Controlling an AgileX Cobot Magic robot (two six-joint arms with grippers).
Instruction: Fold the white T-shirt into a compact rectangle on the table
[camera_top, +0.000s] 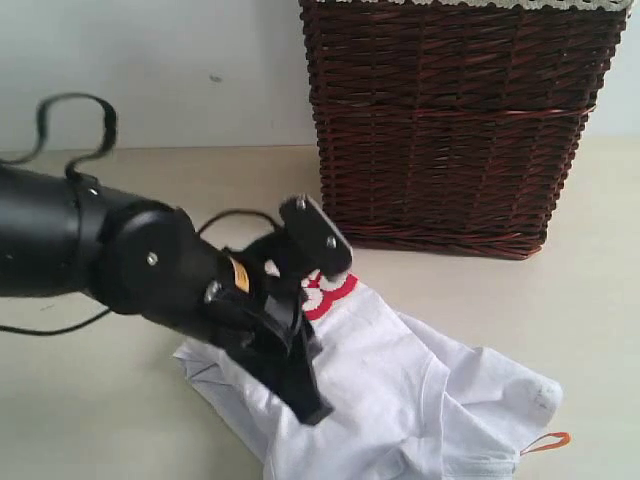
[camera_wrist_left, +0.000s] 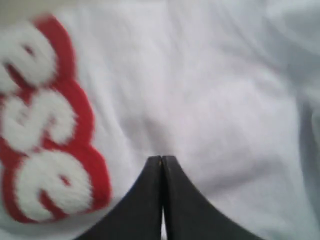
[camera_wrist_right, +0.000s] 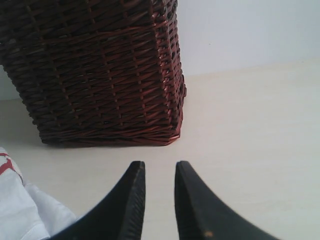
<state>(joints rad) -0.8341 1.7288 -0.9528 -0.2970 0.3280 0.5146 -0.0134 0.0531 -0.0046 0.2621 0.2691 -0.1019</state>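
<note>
T-shirt (camera_top: 420, 390), white and all crumpled, lies on the table (camera_top: 90, 420) in the outside view, just in front of the brown basket (camera_top: 460, 120). We see red letters (camera_top: 330, 293) at its far edge and a little orange tag (camera_top: 547, 441) sticking out at the near right. A black arm (camera_top: 90, 250) comes in from the left, and its left claw (camera_top: 312, 408) points down onto the left part of the T-shirt. In the left wrist view we look right down at the white cloth, with fuzzy white letters edged in red to one side. The two fingers of the left claw are pressed tight together, with their tips some way above the cloth. No cloth is pinched between them. In the right wrist view the right claw (camera_wrist_right: 159, 166) hangs over bare table, its fingers a narrow way apart with nothing between them. The basket stands on the table beyond it. A corner of the T-shirt peeks in at one side, well apart from that claw.
</note>
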